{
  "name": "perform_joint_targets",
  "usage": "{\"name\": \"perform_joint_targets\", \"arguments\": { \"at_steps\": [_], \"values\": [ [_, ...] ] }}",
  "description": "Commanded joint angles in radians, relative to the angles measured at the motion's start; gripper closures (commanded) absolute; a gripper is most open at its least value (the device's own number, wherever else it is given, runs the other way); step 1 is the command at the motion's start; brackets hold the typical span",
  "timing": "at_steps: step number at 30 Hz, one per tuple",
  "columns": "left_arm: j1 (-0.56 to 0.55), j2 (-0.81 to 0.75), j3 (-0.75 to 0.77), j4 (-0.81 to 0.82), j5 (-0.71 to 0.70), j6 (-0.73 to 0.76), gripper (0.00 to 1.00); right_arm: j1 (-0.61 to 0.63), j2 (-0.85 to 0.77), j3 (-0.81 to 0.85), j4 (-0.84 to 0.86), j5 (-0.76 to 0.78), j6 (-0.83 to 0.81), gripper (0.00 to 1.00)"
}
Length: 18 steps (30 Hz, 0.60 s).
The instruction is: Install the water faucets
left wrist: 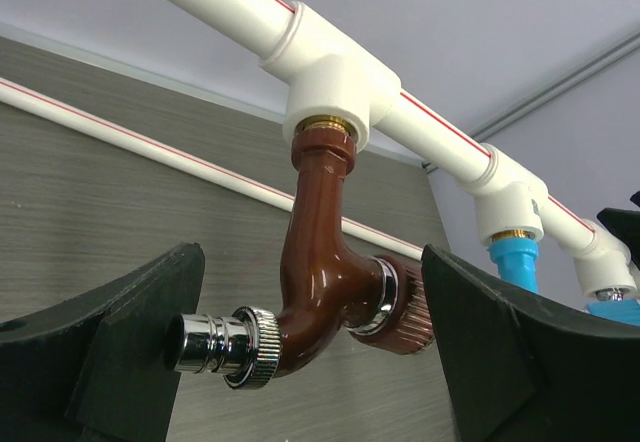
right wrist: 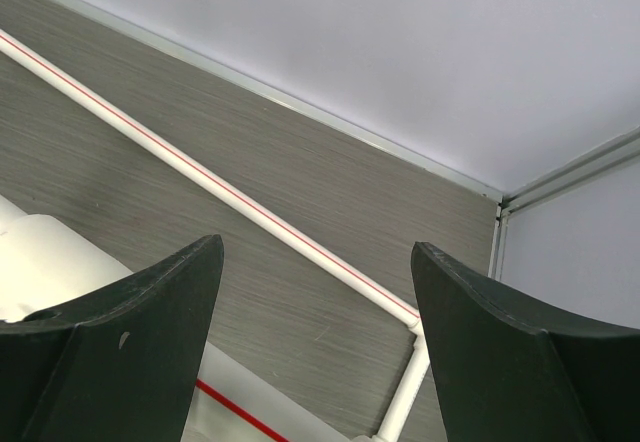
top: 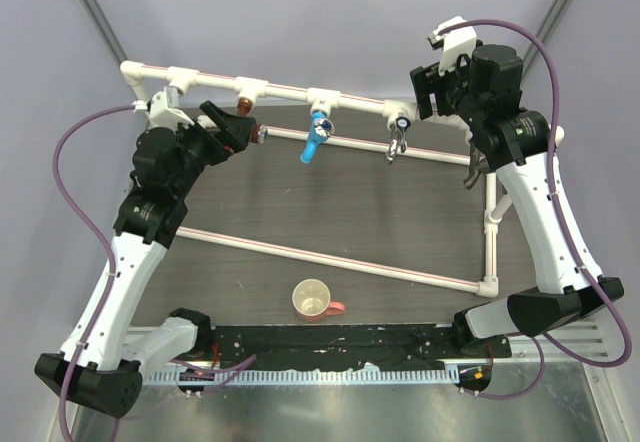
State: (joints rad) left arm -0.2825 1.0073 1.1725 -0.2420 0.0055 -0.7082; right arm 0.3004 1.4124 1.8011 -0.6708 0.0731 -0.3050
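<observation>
left wrist view shows your left gripper (left wrist: 310, 267) open astride the brown faucet (left wrist: 312, 232) hanging from its white pipe fitting (left wrist: 335, 77), likely placed to twist it tighter, while your right gripper (right wrist: 316, 262) stands open, empty.

We look down from high behind the near side of the white pipe frame (top: 290, 91), taking in all of it. At the left wrist we sit very close under the frame's top pipe, looking forward between the left fingers (left wrist: 110, 352) at a brown faucet (left wrist: 315, 262). At the right wrist we look past the right fingers (right wrist: 120, 342) toward a frame corner. All views share the frame.
</observation>
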Motion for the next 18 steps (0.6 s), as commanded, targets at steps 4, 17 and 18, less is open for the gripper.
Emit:
{"name": "perform_joint_targets", "arguments": {
  "at_steps": [4,17,18],
  "values": [
    [0.002,-0.03,-0.013,0.017,0.044,-0.019,0.21,0.043,0.042,-0.032,-0.151,-0.078,0.003,0.18],
    [-0.017,-0.007,0.088,-0.043,0.047,0.222,0.72,0.046,0.042,-0.032,-0.151,-0.078,0.003,0.18],
    [-0.024,0.0,0.099,-0.066,0.044,0.252,0.73,0.046,0.042,-0.032,-0.151,-0.078,0.003,0.18]
  ]
}}
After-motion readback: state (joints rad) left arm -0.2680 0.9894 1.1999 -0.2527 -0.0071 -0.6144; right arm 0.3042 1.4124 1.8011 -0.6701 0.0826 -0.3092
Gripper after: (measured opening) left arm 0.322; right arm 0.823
